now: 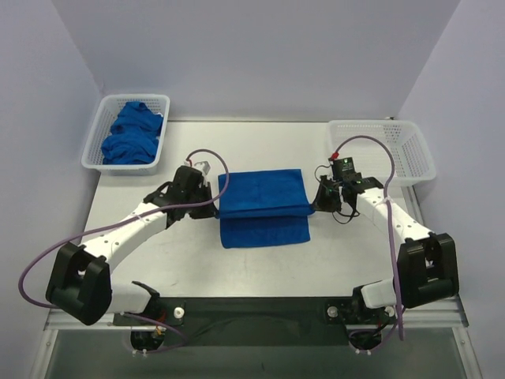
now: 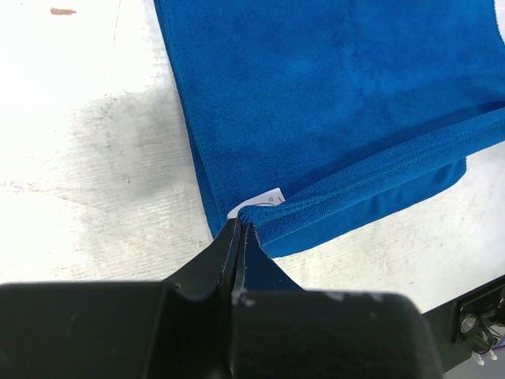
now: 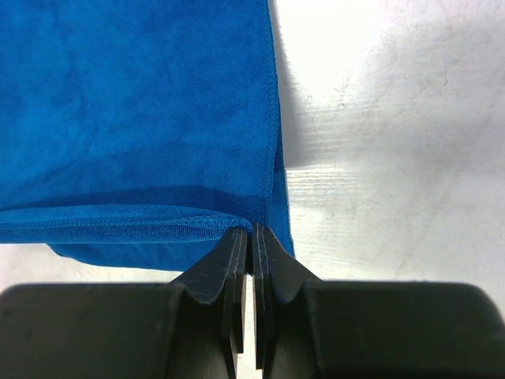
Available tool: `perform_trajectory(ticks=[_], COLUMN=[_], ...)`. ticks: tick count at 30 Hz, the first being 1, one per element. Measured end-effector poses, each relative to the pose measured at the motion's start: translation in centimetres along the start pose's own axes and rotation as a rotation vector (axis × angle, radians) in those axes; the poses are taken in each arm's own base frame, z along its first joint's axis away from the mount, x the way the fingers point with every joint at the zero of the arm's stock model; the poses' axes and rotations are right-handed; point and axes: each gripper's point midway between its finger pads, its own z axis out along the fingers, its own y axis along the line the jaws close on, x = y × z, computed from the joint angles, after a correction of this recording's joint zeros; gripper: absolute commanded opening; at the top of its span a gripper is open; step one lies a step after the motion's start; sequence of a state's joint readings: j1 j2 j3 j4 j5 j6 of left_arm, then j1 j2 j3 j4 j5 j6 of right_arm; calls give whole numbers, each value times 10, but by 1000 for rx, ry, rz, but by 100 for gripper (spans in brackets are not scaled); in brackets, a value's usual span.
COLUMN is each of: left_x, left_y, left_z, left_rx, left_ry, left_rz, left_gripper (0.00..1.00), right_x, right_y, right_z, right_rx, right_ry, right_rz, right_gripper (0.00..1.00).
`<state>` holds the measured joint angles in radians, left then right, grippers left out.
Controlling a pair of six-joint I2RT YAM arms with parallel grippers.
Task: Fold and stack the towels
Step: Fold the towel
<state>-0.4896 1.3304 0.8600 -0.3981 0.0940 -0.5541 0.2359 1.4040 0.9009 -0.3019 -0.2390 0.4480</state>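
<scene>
Left gripper and right gripper, overhead, pinch opposite ends of the blue towel on the table, long axis nine-to-three, both arms equally near. Our left wrist shows jaws shut on plush hem beside a white tag, cloth spreading toward one o'clock; our right, on a stitched corner, cloth toward eleven.

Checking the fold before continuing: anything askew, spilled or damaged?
Nothing stands out. The royal-blue cloth towel lies square on the table, its upper layer pinched at both corners by the left gripper and right gripper. Crumpled blue towels sit inside a white mesh basket.
</scene>
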Motion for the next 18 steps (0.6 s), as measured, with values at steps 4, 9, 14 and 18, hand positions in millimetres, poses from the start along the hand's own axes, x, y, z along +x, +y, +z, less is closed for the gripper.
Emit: perform_trajectory(ticks=[4, 9, 14, 18], left_x=[-8, -14, -24, -30], left_y=[-4, -7, -14, -18], left_z=[-8, -14, -24, -31], left_rx=[2, 5, 17, 26], left_ry=[-18, -29, -56, -78], left_rz=[10, 16, 21, 23], left_gripper=[0, 0, 0, 0], right_x=[-4, -4, -12, -19], right_y=[3, 2, 6, 10], right_z=[-5, -8, -18, -27], right_rx=[-5, -1, -5, -16], right_ry=[-12, -11, -36, -68], right_rz=[-2, -4, -11, -16], right_gripper=[0, 0, 0, 0])
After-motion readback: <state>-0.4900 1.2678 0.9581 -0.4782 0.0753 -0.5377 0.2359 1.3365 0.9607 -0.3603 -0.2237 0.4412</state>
